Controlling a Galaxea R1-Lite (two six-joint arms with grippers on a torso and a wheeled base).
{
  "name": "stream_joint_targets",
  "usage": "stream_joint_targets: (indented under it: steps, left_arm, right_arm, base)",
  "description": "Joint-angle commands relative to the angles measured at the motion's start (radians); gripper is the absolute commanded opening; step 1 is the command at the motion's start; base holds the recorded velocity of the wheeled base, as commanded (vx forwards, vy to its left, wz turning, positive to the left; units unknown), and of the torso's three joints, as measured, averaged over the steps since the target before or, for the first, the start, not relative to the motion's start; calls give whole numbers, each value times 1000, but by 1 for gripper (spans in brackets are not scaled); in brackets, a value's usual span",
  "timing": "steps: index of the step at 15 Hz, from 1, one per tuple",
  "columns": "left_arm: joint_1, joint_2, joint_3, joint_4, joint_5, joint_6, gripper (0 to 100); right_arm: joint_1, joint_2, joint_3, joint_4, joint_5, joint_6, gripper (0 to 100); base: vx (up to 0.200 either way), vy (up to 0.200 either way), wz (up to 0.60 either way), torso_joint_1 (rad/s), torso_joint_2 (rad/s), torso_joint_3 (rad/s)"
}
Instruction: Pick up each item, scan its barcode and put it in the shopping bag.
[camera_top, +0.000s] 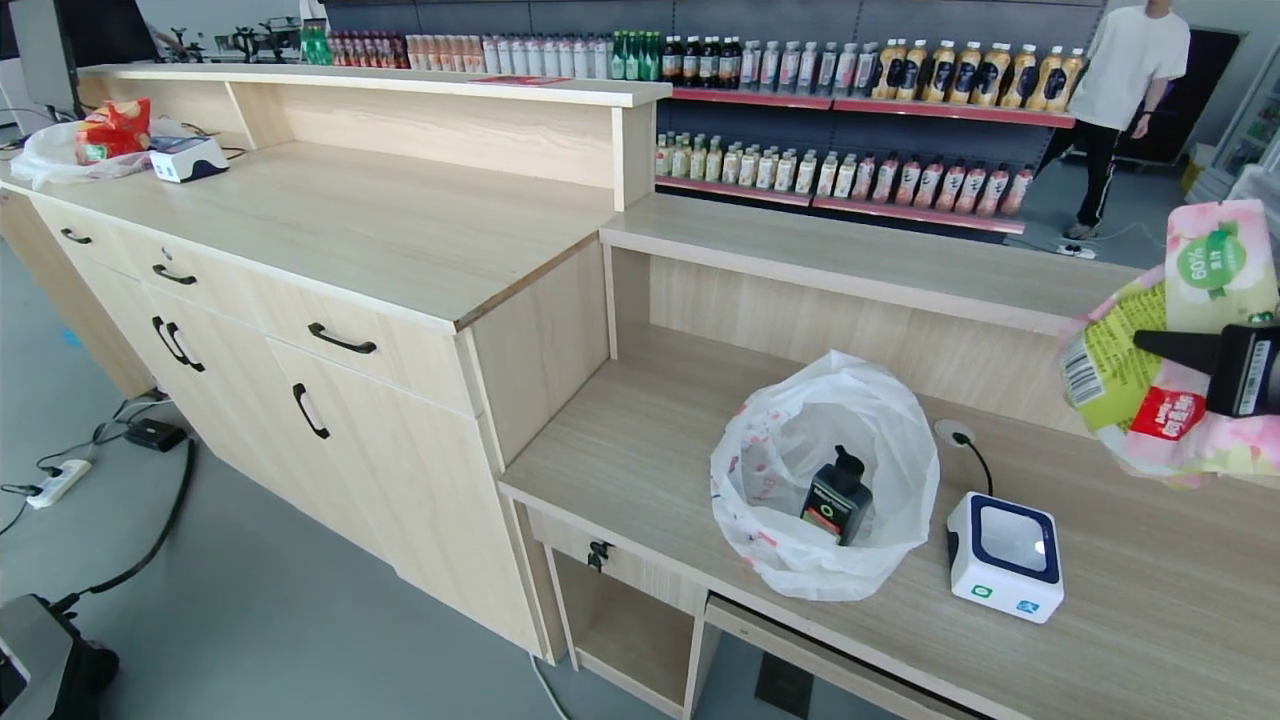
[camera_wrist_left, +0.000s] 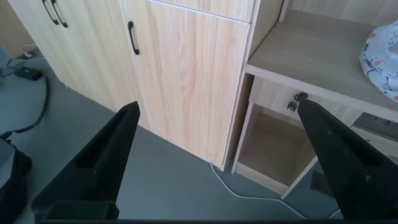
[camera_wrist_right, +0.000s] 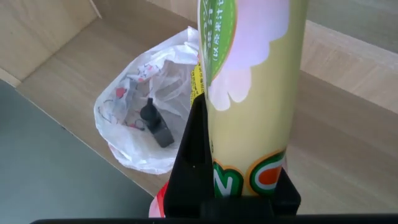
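Note:
My right gripper (camera_top: 1215, 365) is shut on a pink and green soft package (camera_top: 1180, 340) and holds it in the air, up and to the right of the white scanner (camera_top: 1005, 555). A barcode on the package's left end faces left. The white shopping bag (camera_top: 825, 480) stands open on the low desk, left of the scanner, with a black pump bottle (camera_top: 838, 497) inside. In the right wrist view the package (camera_wrist_right: 249, 93) sits between the black fingers (camera_wrist_right: 193, 168), with the bag (camera_wrist_right: 121, 106) and bottle (camera_wrist_right: 155, 124) below. My left gripper (camera_wrist_left: 217, 162) is open over the floor in front of the cabinet.
A raised ledge (camera_top: 860, 255) runs behind the desk (camera_top: 640, 440), and a taller counter (camera_top: 330, 220) stands to its left. At that counter's far end sit another scanner (camera_top: 188, 158) and a red snack bag (camera_top: 112, 130). Cables and a power strip (camera_top: 58, 482) lie on the floor.

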Motion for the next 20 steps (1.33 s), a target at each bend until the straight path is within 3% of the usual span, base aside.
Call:
stream_joint_targets:
  steps: [1,11,20]
  left_arm:
    - [1,0,0,0,1,0,100]
    - [1,0,0,0,1,0,100]
    - [1,0,0,0,1,0,100]
  right_arm:
    - [-1,108,-6,-93,2,83,0]
    - [56,496,-45,-325,2,102,0]
    - [81,602,-43,-375,2,131,0]
  base:
    - [0,0,0,0,0,0]
    - [0,0,0,0,0,0]
    - [0,0,0,0,0,0]
